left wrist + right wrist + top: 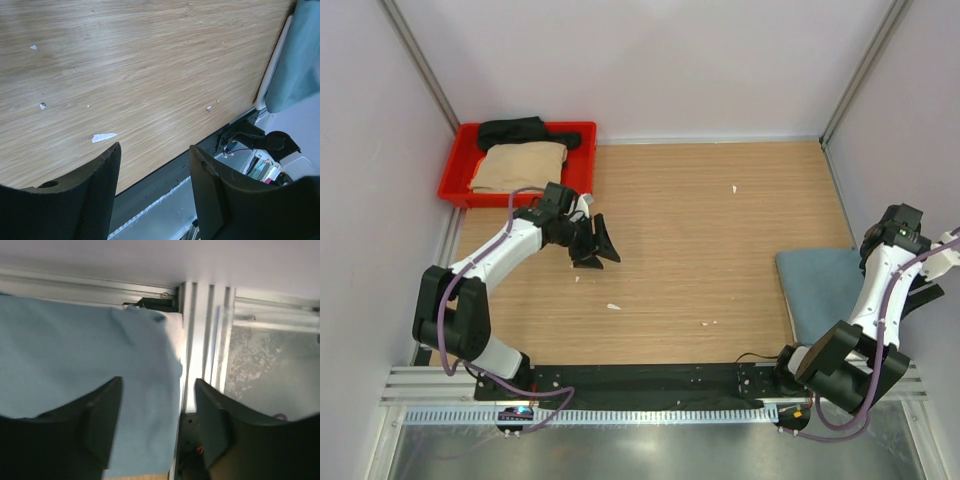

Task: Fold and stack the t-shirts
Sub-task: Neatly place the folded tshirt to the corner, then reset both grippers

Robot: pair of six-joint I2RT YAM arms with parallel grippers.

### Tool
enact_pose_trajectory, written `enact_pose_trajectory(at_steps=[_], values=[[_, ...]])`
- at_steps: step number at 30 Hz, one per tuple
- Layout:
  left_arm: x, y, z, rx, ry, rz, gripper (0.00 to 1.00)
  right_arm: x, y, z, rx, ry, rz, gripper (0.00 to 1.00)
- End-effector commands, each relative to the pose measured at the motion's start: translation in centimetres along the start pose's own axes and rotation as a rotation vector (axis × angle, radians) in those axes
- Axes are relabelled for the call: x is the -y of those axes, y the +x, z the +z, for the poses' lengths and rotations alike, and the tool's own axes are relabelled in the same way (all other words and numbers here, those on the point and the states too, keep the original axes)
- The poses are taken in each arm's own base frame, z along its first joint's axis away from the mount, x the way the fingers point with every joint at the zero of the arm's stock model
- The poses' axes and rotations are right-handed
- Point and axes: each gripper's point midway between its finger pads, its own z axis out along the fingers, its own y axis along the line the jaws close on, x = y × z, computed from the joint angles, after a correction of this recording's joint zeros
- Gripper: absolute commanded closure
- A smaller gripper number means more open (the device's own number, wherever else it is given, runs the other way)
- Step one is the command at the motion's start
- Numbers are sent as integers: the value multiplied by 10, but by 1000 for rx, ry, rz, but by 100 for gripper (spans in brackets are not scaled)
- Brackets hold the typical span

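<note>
from above we see the left gripper (601, 247) hanging over the bare wood of the table (720, 230), near the red tray (457, 170) in the far left corner. its jaws stand apart with nothing between them. in the tray lie the tan t-shirt (520, 165), folded, and the black t-shirt (515, 130), bunched behind it. the teal-blue t-shirt (820, 290) lies flat at the table's right edge, partly hidden by the right arm (880, 290).

in the left wrist view the fingers (95, 185) are spread wide above the wood and hold nothing. a few white flecks (103, 136) lie on the table, and the teal-blue t-shirt shows at the upper right.

in the right wrist view the right gripper (157, 410) is spread as well, and empty. one finger is over the teal-blue t-shirt, the other over the metal rail (200, 315) past the cloth's edge. we cannot tell whether either finger touches the cloth.
</note>
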Motion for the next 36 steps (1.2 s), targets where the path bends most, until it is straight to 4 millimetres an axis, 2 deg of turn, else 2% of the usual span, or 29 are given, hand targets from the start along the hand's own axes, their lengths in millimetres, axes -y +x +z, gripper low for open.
enact_pose_trajectory(at_steps=[1, 2, 4, 7, 12, 13, 16, 17, 19, 22, 23, 25, 26, 27, 28, 29, 30, 31, 32, 33, 34, 35, 36], values=[[16, -4, -8, 27, 59, 36, 42, 28, -28, -17, 82, 72, 119, 26], [15, -4, -9, 31, 54, 36, 42, 28, -30, -19, 79, 60, 127, 1], [14, -2, -9, 29, 55, 37, 42, 26, -41, -27, 95, 27, 127, 0], [13, -2, -9, 34, 54, 41, 42, 0, -42, -36, 77, -103, 102, 0], [10, -2, -4, 27, 50, 31, 42, -47, -24, -56, 46, -335, 30, 0], [10, -3, -5, 29, 48, 33, 42, -62, -15, -67, 56, -390, -35, 0], [6, -4, -6, 38, 18, 40, 42, -91, 3, -89, 72, -485, -134, 0], [5, -3, -8, 42, 10, 47, 42, -105, 19, -107, 75, -548, -196, 0], [2, -4, -10, 53, -9, 54, 42, -131, 45, -130, 31, -679, -232, 0], [1, -1, -14, 57, -11, 54, 42, -166, 97, -180, -23, -913, -337, 0], [3, 1, -15, 61, -4, 56, 42, -179, 108, -199, -25, -995, -337, 0], [3, 8, -18, 65, 16, 42, 42, -195, 157, -241, -103, -1194, -402, 0], [7, 9, -18, 78, 40, 43, 41, -194, 172, -249, -121, -1220, -412, 0], [12, 11, -25, 101, 64, 30, 41, -189, 200, -265, -151, -1277, -461, 0], [7, 19, -23, 96, 68, 12, 41, -189, 219, -268, -189, -1323, -441, 0], [11, 19, -24, 116, 97, 11, 41, -185, 231, -270, -215, -1341, -434, 0], [17, 22, -31, 144, 129, -5, 40, -173, 259, -260, -250, -1348, -481, 0], [10, 33, -27, 128, 134, -37, 40, -174, 265, -269, -273, -1410, -448, 0], [15, 33, -29, 157, 179, -28, 39, -164, 268, -276, -316, -1455, -404, 0], [18, 39, -30, 159, 214, -34, 39, -159, 273, -273, -327, -1471, -394, 0], [10, 55, -29, 156, 235, -82, 39, -153, 286, -258, -339, -1472, -405, 0], [14, 54, -31, 193, 279, -64, 39, -147, 281, -260, -343, -1512, -372, 0], [11, 62, -30, 192, 301, -75, 38, -142, 291, -240, -351, -1492, -385, 0]])
